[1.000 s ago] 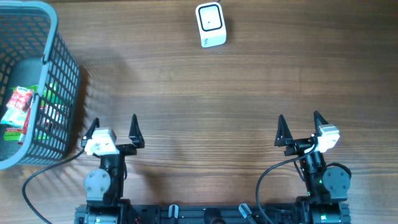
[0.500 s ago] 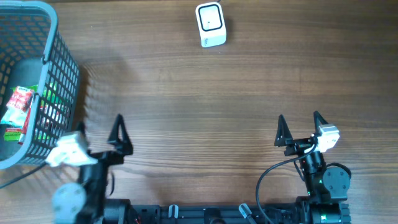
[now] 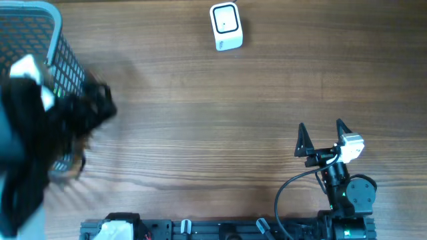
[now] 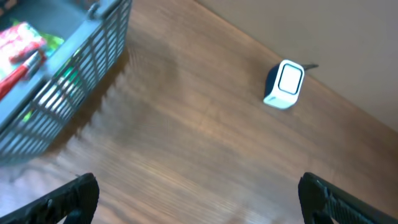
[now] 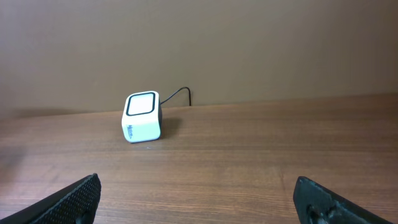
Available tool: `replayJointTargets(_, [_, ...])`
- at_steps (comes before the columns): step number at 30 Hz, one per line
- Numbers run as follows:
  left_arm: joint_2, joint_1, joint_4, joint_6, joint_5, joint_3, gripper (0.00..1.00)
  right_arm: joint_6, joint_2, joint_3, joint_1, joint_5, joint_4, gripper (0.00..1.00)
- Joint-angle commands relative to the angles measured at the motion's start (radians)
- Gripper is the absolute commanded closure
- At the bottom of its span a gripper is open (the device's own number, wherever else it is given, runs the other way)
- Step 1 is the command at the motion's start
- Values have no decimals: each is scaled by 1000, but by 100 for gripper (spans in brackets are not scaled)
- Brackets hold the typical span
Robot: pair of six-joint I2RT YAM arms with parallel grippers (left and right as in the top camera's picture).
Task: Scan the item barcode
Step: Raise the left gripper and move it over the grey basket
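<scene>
Basket (image 3: pixel 59 30) left, scanner (image 3: pixel 225 27) far centre on the table (image 3: pixel 213 120).
Packets (image 4: pixel 22 40) lie in the basket; the right claw (image 3: pixel 321 125) sits near the front edge, right of both.

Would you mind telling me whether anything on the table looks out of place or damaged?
Nothing stands out. The scanner sits upright at the back, the packets lie inside the basket, and nothing is spilled or visibly broken. The left arm over the basket is only a blur in the overhead view.
</scene>
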Motion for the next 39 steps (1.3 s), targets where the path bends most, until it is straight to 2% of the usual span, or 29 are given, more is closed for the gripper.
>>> replayJointTargets(1, [154, -5, 68, -17, -9, 58, 0, -10, -5, -1, -3, 5, 4, 0])
replayJointTargets(4, [252, -4, 159, -17, 21, 58, 0, -10, -5, -1, -3, 5, 4, 0])
replayJointTargets(7, [356, 7, 186, -17, -115, 58, 2, -10, -5, -1, -3, 5, 4, 0])
replayJointTargets(8, [383, 13, 208, -17, -119, 58, 24, -10, -5, -1, -3, 5, 4, 0])
replayJointTargets(9, [402, 19, 236, -18, -127, 58, 37, -10, -5, -1, -3, 5, 4, 0])
replayJointTargets(10, [418, 21, 258, -17, -154, 58, 42, -10, -5, -1, -3, 5, 4, 0])
replayJointTargets(12, [436, 26, 260, -17, -189, 58, 7, -10, -5, -1, -3, 5, 4, 0])
replayJointTargets(13, [445, 27, 261, -17, -189, 57, 3, -10, -5, -1, -3, 5, 4, 0])
replayJointTargets(16, [457, 27, 299, 7, -189, 57, 4, -10, -5, -1, -3, 5, 4, 0])
replayJointTargets(20, [452, 27, 323, 167, -189, 57, 9, -10, -5, -1, -3, 5, 4, 0])
replayJointTargets(23, [438, 27, 307, 320, -198, 57, 17, -10, -5, -1, -3, 5, 4, 0])
replayJointTargets(27, [354, 69, 293, 329, -234, 68, 9, -10, -5, -1, -3, 5, 4, 0])
replayJointTargets(30, [261, 169, 262, 330, -230, 82, 5, -10, -5, -1, -3, 5, 4, 0])
replayJointTargets(33, [178, 333, 252, 376, -255, 82, 5, -10, -5, -1, -3, 5, 4, 0])
replayJointTargets(34, [159, 401, 250, 369, -264, 82, 0, -10, -5, -1, -3, 5, 4, 0])
replayJointTargets(37, [143, 579, 228, 298, -255, 79, 0, -10, -5, -1, -3, 5, 4, 0])
replayJointTargets(39, [171, 681, 251, 292, -211, 60, 0, -10, -5, -1, -3, 5, 4, 0])
